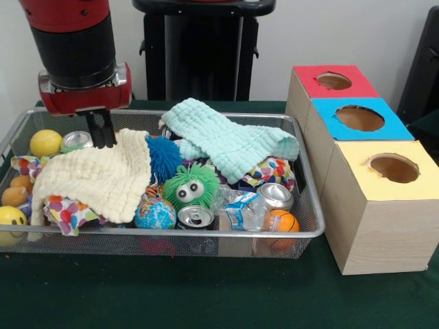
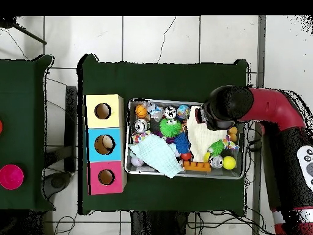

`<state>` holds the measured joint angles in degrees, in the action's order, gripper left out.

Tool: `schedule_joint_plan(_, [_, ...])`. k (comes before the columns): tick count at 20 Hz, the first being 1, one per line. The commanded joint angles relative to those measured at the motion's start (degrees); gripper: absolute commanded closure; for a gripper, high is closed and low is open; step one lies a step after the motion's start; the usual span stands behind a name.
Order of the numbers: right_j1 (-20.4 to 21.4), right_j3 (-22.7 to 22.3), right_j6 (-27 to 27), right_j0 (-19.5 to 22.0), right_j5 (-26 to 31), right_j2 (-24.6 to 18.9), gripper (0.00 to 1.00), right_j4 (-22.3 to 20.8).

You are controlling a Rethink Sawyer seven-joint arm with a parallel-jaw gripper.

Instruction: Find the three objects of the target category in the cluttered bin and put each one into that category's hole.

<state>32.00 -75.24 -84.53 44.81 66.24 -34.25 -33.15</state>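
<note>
Bin (image 1: pixel 312 229): wire mesh tray on the green table (image 1: pixel 206 295), long axis running left to right in the front view, packed full; it sits just left of the 3 boxes.
My gripper (image 1: pixel 105 139): down over the bin's far left part, its 2 dark fingers close together, almost closed, tips at the far edge of the yellow cloth (image 1: pixel 96 181); I cannot tell whether they have pinched it.
My arm from above: the overhead view shows only my wrist (image 2: pixel 223 107) over that cloth (image 2: pixel 198 128); the fingers are hidden.
Yellow cloth: spread across the left half of the bin, draped over a patterned cloth (image 1: pixel 68 214).
Mint cloth (image 1: pixel 230 140): lies slantwise from far centre to the right, over more toys.
Around it: yellow ball (image 1: pixel 45 143) and a can (image 1: pixel 77 140) far left; smiley ball (image 1: pixel 12 221) near left; blue spiky ball (image 1: pixel 164 157); green fuzzy toy with eyes (image 1: pixel 190 186); globe ball (image 1: pixel 155 214); 2 cans (image 1: pixel 195 217) (image 1: pixel 276 195); crushed plastic bottle (image 1: pixel 243 209); small basketball (image 1: pixel 282 221).
Boxes: red-topped box (image 1: pixel 334 82) far, blue-topped box (image 1: pixel 360 118) in the middle, yellow-topped box (image 1: pixel 391 168) near, each with 1 round hole on top.
</note>
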Motion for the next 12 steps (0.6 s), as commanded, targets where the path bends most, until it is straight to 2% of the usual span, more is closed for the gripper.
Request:
schedule_joint_plan(1, [-1.0, -5.0, 5.7, 0.7, -3.1, 0.4, 1.0, -0.1])
schedule_joint_plan(3, [-1.0, -5.3, 5.7, 0.9, -3.5, 0.3, 1.0, -0.1])
schedule_joint_plan(12, [-4.5, -1.4, 7.5, 0.4, -2.9, 0.0, 1.0, -1.1])
